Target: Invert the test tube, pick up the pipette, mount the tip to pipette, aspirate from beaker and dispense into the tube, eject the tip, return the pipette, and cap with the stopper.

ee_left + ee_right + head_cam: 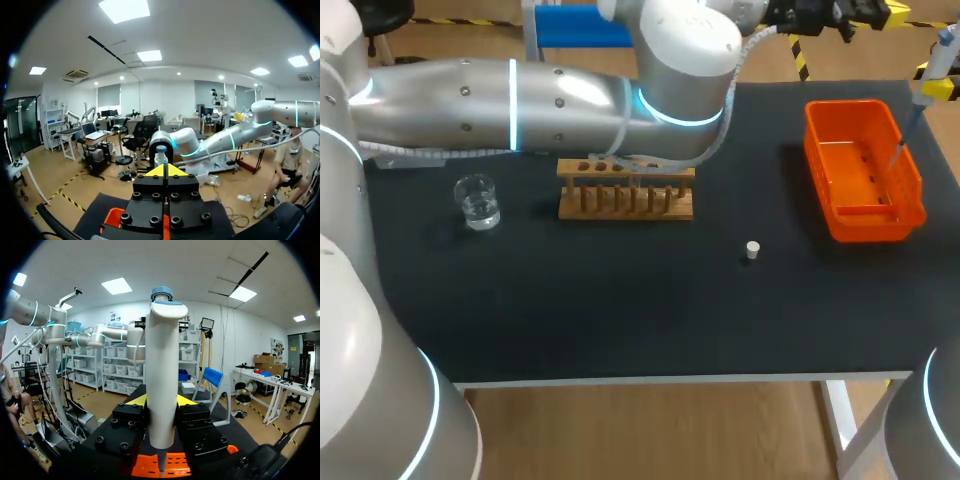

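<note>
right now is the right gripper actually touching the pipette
Touching. The right wrist view shows the pipette with its white body pinched between the two fingers of the right gripper, one pressing on each side.

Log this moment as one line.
right hand: holds pipette over bin | left hand: shut | stopper: on table

White, blue-capped pipette (161,375) upright above orange bin (820,150)

No legible lettering, label or number anywhere on the table (620,320) (not even on the pipette (161,385))
</note>
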`<state>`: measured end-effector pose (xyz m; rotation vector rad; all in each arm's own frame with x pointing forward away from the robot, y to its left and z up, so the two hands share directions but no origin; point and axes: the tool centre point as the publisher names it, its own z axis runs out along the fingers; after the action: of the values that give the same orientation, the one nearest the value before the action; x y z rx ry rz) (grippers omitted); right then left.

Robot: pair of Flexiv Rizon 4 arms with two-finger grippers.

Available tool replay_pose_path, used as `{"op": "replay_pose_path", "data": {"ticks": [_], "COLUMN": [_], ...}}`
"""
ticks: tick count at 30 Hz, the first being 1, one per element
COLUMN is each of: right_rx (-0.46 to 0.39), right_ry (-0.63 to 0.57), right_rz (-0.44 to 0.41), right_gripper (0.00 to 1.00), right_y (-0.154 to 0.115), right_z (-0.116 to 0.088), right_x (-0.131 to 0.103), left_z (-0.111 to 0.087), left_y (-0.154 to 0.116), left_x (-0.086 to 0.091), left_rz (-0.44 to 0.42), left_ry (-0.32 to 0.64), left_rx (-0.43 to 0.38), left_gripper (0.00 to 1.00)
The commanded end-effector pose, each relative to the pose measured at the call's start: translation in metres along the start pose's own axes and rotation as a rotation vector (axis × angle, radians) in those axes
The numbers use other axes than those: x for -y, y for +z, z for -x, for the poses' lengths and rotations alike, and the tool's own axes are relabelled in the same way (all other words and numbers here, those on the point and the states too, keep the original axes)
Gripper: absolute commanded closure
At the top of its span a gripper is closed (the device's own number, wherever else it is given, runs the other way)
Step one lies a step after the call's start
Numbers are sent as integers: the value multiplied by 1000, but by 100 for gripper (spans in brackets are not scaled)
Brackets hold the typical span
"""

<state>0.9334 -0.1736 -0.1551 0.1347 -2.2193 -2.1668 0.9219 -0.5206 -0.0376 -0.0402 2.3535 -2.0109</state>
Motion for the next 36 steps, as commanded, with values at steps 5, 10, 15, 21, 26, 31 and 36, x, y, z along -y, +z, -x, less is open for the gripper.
{"op": "replay_pose_path", "data": {"ticks": [5,10,15,21,26,31,36], "right_rx": [-5,-5,-5,-5,-5,-5,-5], "right_ry": [0,0,0,0,0,0,0], "right_rz": [-2,-2,-2,-2,-2,-2,-2], "right_gripper": [100,100,100,100,100,100,100], "right_y": [-2,-2,-2,-2,-2,-2,-2], "right_z": [1,1,1,1,1,1,1], "right_x": [0,0,0,0,0,0,0], "left_z": [-1,-1,-1,-1,-2,-1,-1], "left_y": [30,39,49,57,61,63,66], "left_x": [2,2,1,-2,-4,-6,-6], "left_rz": [-79,-87,-93,-105,-109,-114,-119], "left_ry": [34,32,36,38,42,41,39], "left_rx": [-16,-26,-42,-58,-63,-65,-71], "left_gripper": [100,100,100,100,100,100,100]}}
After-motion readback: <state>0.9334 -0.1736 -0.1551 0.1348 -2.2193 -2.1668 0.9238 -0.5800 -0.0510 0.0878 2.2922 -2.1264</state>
